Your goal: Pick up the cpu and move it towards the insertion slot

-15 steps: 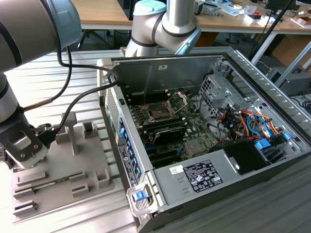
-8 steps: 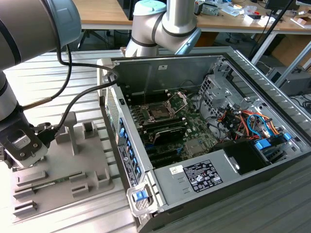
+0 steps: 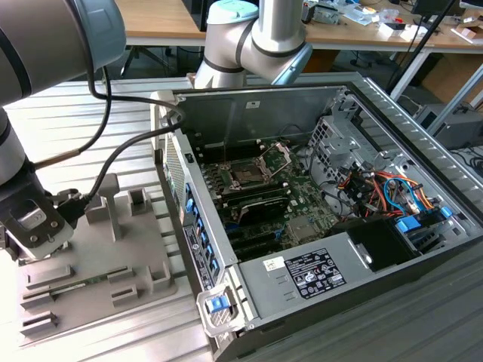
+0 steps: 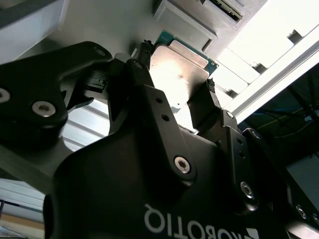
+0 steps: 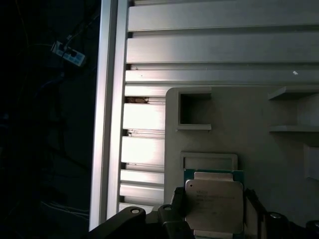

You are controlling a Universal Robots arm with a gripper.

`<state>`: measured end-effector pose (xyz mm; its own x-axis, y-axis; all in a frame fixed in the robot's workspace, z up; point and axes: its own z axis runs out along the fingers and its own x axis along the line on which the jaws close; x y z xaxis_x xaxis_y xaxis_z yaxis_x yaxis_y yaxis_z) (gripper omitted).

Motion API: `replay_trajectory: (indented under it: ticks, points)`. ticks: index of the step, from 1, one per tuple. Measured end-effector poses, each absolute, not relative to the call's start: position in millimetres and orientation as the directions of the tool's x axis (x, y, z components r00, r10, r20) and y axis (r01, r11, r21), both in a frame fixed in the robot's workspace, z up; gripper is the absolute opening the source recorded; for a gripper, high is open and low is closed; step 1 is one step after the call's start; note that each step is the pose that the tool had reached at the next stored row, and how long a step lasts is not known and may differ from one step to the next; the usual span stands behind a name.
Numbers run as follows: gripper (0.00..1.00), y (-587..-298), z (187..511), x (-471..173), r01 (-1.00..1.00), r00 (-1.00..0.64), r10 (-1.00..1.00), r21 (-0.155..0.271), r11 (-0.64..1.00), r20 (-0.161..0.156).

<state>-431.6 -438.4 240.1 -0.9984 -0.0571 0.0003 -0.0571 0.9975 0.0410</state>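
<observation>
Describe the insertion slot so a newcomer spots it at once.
Find the open computer case on the exterior view's right and the green circuit board inside it. The insertion slot is the dark square in a silver frame near the board's far end; the memory slots beside it are long black strips, not square.

Grey arm (image 3: 279,30), black cables (image 3: 136,99), black screw-studded jaws

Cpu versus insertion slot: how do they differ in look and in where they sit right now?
The cpu has a pale silvery top with a green rim; the insertion slot is dark inside a silver frame. The cpu is gripped by the end effector at the grey tray; the insertion slot is set in the green board inside the open case. Both are square.
</observation>
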Motion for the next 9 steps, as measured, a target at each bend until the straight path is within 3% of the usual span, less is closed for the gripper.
replay_trajectory:
  ticks: [9]
  points:
    - [0.55, -438.5, 243.0, -431.6, -0.057, -0.998, -0.057, 0.041, 0.998, 0.0]
